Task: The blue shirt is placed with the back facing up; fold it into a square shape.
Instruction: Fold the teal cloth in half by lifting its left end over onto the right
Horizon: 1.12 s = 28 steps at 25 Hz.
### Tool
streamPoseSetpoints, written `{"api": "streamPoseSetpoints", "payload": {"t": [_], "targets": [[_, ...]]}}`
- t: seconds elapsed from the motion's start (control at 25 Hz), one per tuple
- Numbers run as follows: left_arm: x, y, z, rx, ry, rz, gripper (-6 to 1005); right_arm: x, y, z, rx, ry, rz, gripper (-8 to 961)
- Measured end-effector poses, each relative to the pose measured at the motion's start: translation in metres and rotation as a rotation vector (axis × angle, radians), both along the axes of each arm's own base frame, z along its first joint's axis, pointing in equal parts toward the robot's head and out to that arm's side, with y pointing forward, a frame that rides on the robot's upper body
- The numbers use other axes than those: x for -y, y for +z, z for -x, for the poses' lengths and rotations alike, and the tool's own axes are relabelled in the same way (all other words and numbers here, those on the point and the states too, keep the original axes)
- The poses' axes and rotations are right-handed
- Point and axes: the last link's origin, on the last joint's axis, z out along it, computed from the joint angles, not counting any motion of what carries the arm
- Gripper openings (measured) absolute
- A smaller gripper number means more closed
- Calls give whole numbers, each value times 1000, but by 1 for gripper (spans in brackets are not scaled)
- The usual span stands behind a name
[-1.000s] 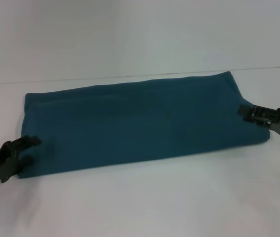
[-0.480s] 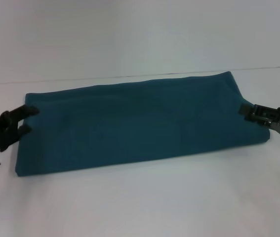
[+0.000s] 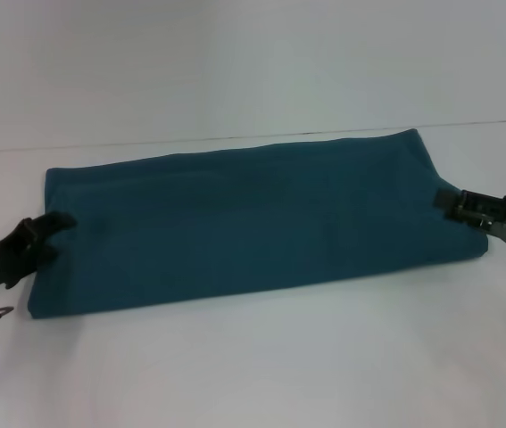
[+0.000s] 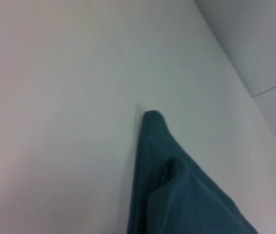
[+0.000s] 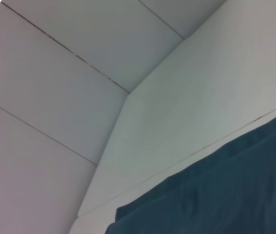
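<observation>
Blue shirt (image 3: 253, 223) lying flat on white counter (image 3: 261, 366), folded into long band stretching left to right, pretty tidy. Left end effector (image 3: 52, 234) at shirt's left short edge, fingers spread, upper tip touching fabric. Right end effector (image 3: 444, 203) at right short edge, tips hovering above cloth; can't tell if pinching or spread. Both wrist views: just shirt corner (image 4: 176, 185) and counter, nothing more.

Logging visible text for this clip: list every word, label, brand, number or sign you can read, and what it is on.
None can be read in any view.
The blue shirt is plain, showing no print or tag.
The left gripper, the right gripper and the white table carry no legible marking.
</observation>
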Motion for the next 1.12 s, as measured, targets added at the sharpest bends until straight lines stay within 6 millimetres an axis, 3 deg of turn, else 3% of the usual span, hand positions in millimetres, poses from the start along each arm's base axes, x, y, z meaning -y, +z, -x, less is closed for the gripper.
{"api": "streamPoseSetpoints", "payload": {"t": [0.24,0.6,0.76,0.92,1.12], "targets": [[0,-2,-2,-19,-19,11,672,2,0,-2,1,-8,-1,553],[-8,39,-33,-163,-344,131,680,-1,8,-4,25,-2,17,555],[-6,50,-49,-270,-523,185,789,-1,14,-6,35,-9,3,557],[-13,56,-39,-248,-395,153,855,-3,32,-19,44,-74,-41,664],[-14,46,-23,-164,-203,69,873,-6,56,-31,58,-129,-103,816]]}}
